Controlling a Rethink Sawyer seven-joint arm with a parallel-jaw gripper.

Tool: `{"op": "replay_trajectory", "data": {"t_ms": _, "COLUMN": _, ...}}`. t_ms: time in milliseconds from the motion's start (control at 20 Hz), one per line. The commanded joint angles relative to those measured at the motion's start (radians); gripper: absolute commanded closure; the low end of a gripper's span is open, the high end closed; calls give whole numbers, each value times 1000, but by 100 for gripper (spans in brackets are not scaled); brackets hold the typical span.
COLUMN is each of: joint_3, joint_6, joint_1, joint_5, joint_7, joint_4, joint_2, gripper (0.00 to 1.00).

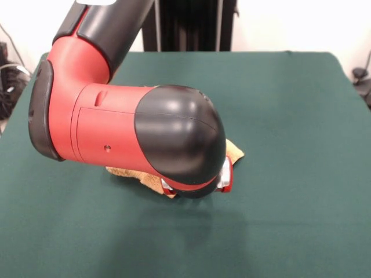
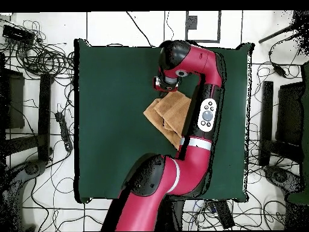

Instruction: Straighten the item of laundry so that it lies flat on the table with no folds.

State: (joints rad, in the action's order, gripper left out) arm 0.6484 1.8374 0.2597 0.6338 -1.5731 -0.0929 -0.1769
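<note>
The orange-tan towel (image 2: 173, 110) lies on the dark green table (image 2: 108, 90) right of its middle, folded over itself in overlapping layers. In the front view only its edges (image 1: 235, 152) stick out from behind the arm, on the table (image 1: 290, 104). My gripper (image 2: 160, 83) is low at the towel's far corner in the overhead view. In the front view it (image 1: 197, 186) is under the arm's big black and red wrist, right at the towel's near edge. The wrist hides the gripper's state and most of the towel.
The red arm (image 2: 205, 90) reaches over the table's right side in the overhead view and covers part of the towel. Cables and stands (image 2: 42, 60) lie on the floor around the table.
</note>
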Motion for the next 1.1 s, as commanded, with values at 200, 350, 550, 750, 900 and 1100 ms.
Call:
{"op": "replay_trajectory", "data": {"t_ms": 200, "joint_3": 25, "joint_6": -307, "joint_1": -12, "joint_5": 22, "joint_7": -71, "joint_4": -154, "joint_2": -103, "gripper": 100}}
{"op": "replay_trajectory", "data": {"t_ms": 350, "joint_3": -24, "joint_6": -273, "joint_1": -17, "joint_5": -27, "joint_7": -110, "joint_4": -187, "joint_2": -48, "gripper": 100}}
{"op": "replay_trajectory", "data": {"t_ms": 550, "joint_3": -46, "joint_6": -200, "joint_1": -6, "joint_5": -77, "joint_7": -114, "joint_4": -220, "joint_2": 7, "gripper": 100}}
{"op": "replay_trajectory", "data": {"t_ms": 750, "joint_3": -56, "joint_6": -182, "joint_1": 8, "joint_5": -121, "joint_7": -144, "joint_4": -243, "joint_2": 33, "gripper": 100}}
{"op": "replay_trajectory", "data": {"t_ms": 900, "joint_3": -47, "joint_6": -117, "joint_1": 12, "joint_5": -108, "joint_7": -145, "joint_4": -231, "joint_2": 29, "gripper": 100}}
{"op": "replay_trajectory", "data": {"t_ms": 1100, "joint_3": -38, "joint_6": -41, "joint_1": 14, "joint_5": -95, "joint_7": -148, "joint_4": -221, "joint_2": 24, "gripper": 0}}
